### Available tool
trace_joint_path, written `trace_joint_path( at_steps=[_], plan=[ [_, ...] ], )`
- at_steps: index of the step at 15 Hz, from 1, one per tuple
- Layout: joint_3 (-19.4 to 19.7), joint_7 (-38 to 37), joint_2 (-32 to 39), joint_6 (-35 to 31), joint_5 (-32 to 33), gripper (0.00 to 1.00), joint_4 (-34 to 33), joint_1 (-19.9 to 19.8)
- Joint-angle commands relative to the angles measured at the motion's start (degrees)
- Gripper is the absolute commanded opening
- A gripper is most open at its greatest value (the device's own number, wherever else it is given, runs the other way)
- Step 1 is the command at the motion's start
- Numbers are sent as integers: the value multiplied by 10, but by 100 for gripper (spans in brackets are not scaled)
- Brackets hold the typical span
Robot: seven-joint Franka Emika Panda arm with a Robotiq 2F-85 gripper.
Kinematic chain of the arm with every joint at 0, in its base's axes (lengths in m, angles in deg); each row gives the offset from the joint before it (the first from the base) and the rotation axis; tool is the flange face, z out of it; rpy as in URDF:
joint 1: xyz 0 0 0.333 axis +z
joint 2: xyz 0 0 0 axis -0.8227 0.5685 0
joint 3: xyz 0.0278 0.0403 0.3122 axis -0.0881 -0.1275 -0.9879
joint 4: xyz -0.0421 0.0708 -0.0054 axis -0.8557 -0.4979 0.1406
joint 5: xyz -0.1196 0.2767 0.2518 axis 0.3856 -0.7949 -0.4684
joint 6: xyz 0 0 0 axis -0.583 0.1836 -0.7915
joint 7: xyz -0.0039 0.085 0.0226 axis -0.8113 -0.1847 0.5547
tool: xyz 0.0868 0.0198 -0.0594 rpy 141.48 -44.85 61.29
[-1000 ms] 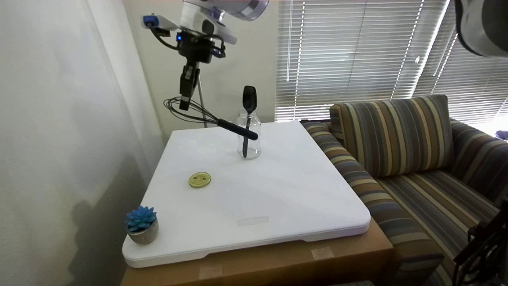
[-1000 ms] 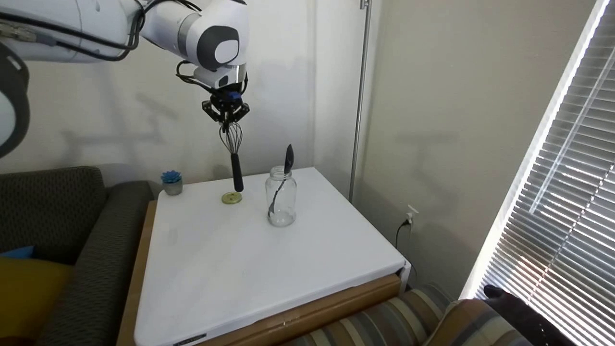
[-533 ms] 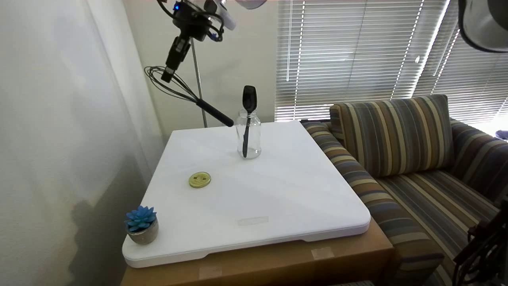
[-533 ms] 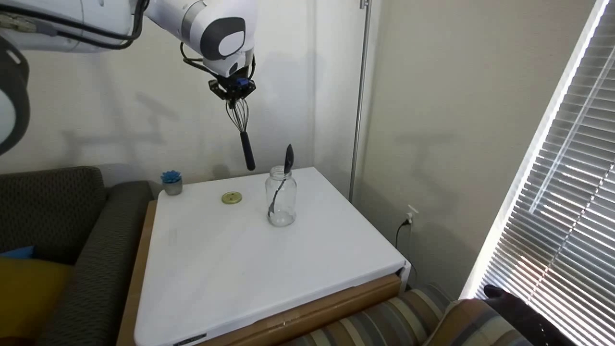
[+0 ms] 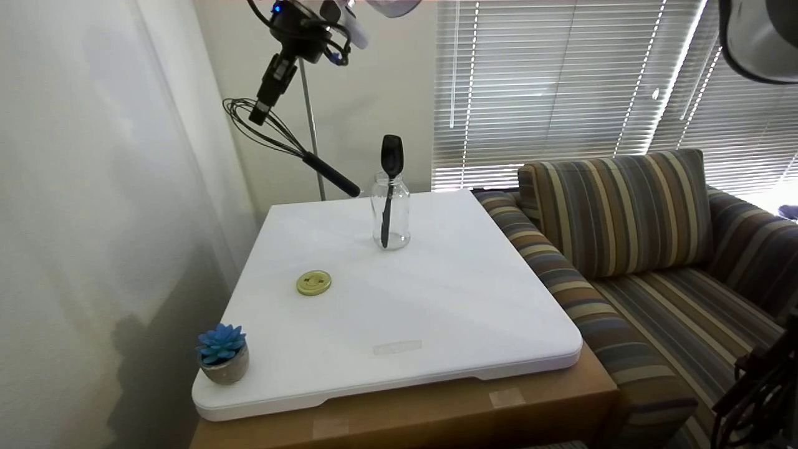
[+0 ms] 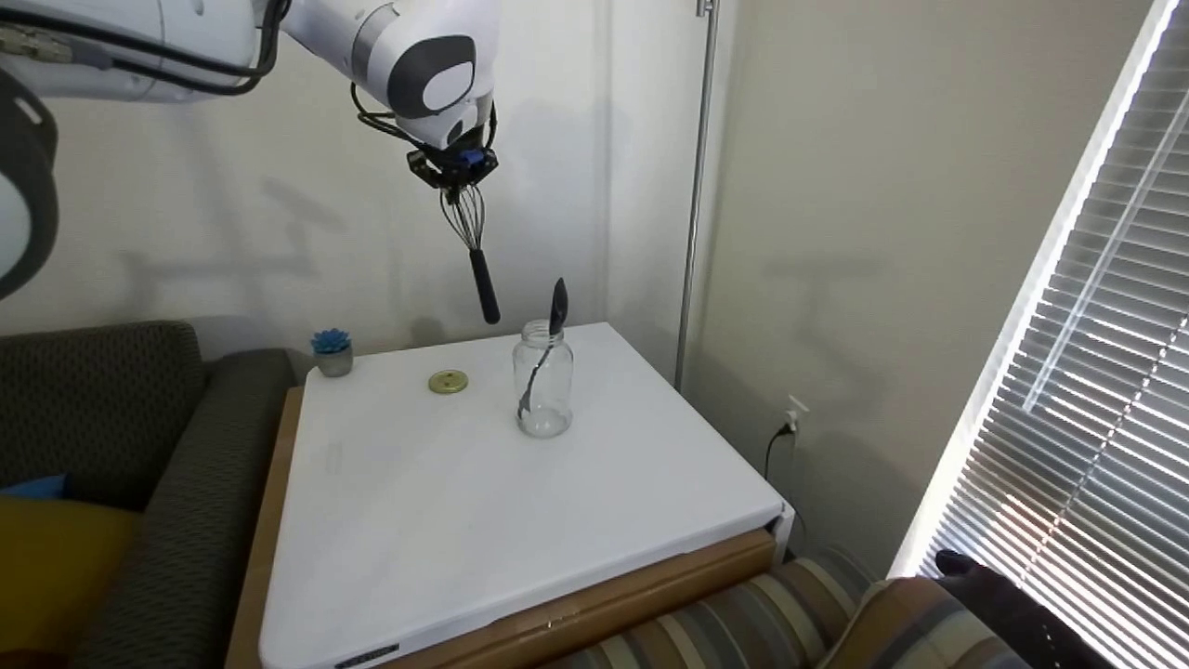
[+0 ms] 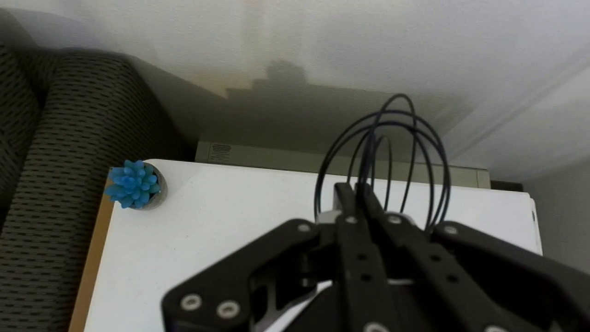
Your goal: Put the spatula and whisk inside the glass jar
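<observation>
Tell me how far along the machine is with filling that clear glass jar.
Done: the long black spatula leans inside the clear glass jar, head up. In progress: the black mechanical hand holds the black-handled wire whisk in the air, outside the jar. Left, apparently: getting the whisk in and letting go.

In an exterior view, the glass jar is set toward the far edge of the table, and in it the spatula is leaned, head above the rim. Left of the jar and apart, the whisk is held above the table by its loops in the gripper, handle downward. A disc is placed nearer and left of the jar, a potted plant at the near left corner. The table is flanked on the right by an armchair, behind which blinds are hung.
</observation>
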Motion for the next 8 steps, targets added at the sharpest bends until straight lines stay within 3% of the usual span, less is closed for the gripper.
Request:
trace_joint_path(
  at_steps=[1,4,8],
  plan=[
    [-7,3,4,-15,-15,1,18,1],
    [-20,-24,36,-27,-37,1,-10,1],
    [-48,-65,43,-77,-80,1,3,-11]
  ],
)
